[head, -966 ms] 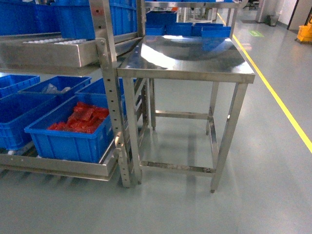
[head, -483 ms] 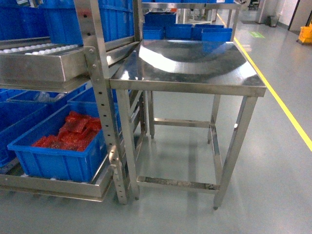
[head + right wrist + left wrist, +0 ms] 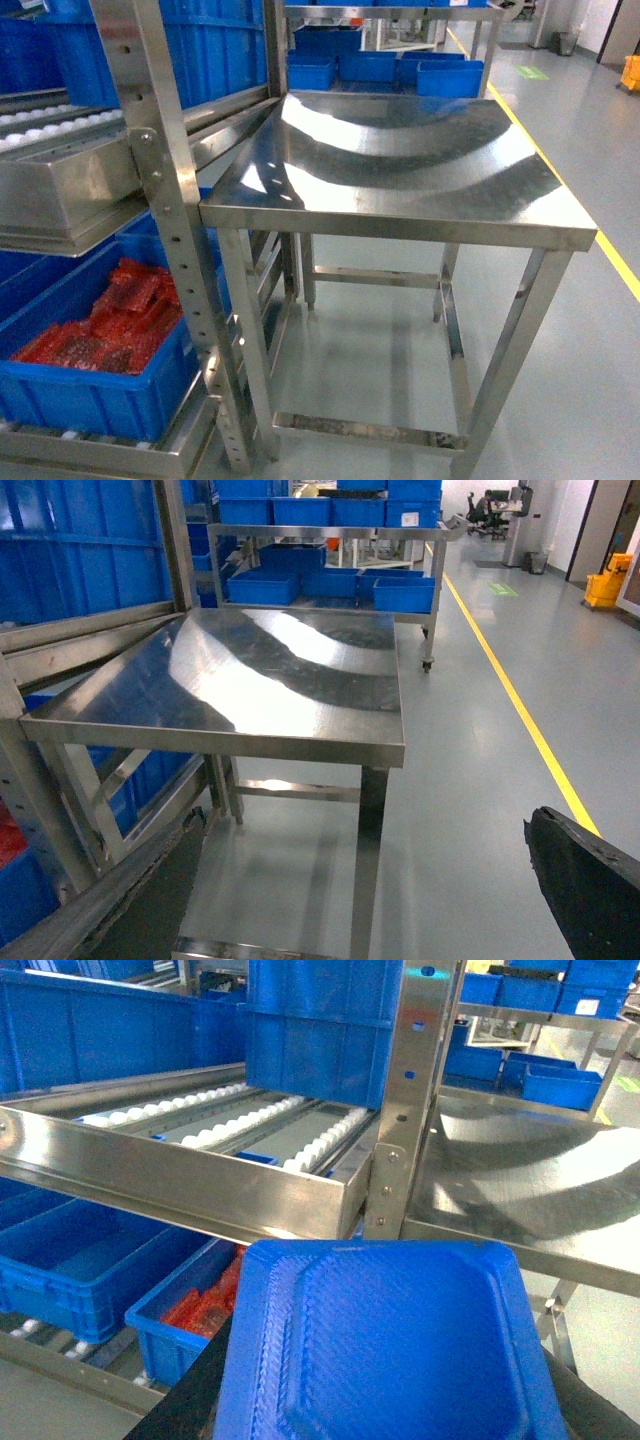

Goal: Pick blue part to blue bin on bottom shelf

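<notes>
Blue part (image 3: 385, 1345) | between left gripper jaws; fills lower view

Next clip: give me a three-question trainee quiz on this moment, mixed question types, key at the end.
1. True or false: the steel-topped table has blue bins standing on it.
2. What colour are the parts in the bin at lower left of the head view?
3. In the left wrist view, the blue part at the bottom lies: A) on the roller tracks, B) close under the camera, C) on the floor.

Key: 1 false; 2 red; 3 B.
</notes>
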Controlling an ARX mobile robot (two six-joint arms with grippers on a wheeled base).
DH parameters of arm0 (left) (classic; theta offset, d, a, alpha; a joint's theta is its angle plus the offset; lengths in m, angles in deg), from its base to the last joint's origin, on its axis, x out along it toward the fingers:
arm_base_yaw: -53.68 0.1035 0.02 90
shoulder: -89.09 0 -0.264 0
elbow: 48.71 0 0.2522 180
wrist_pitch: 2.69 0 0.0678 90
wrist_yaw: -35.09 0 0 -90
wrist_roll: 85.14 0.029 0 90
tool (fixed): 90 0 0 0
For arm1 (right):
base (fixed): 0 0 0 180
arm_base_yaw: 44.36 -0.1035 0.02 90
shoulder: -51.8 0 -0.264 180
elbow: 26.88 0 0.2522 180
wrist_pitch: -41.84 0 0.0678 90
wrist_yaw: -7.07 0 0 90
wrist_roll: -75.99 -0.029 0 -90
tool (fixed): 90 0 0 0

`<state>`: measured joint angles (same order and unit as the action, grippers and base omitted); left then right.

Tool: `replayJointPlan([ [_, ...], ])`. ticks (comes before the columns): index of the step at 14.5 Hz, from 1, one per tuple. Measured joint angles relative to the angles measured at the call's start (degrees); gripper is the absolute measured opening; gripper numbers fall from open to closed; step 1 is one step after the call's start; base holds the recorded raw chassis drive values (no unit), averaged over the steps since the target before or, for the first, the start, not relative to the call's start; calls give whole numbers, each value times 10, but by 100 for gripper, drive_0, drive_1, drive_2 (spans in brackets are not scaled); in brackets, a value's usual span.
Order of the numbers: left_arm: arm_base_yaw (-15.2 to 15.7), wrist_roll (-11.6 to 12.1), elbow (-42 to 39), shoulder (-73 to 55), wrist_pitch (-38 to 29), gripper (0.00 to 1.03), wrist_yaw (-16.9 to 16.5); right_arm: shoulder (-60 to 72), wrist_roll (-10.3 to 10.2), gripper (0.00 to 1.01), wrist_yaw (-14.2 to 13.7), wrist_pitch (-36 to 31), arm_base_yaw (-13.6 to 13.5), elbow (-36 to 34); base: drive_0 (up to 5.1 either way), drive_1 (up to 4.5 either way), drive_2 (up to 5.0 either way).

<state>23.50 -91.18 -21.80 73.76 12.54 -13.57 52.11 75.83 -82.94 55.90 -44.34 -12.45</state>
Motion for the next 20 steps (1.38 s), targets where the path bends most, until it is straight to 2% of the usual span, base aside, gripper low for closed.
replayJointPlan([
  [4, 0, 0, 0, -1, -5, 43, -1, 0, 0, 98, 0, -1, 0, 0, 2, 105, -100],
  [20, 0, 0, 0, 0, -2, 43, -2, 0, 0, 98, 0, 0, 0, 0, -468, 371, 120],
])
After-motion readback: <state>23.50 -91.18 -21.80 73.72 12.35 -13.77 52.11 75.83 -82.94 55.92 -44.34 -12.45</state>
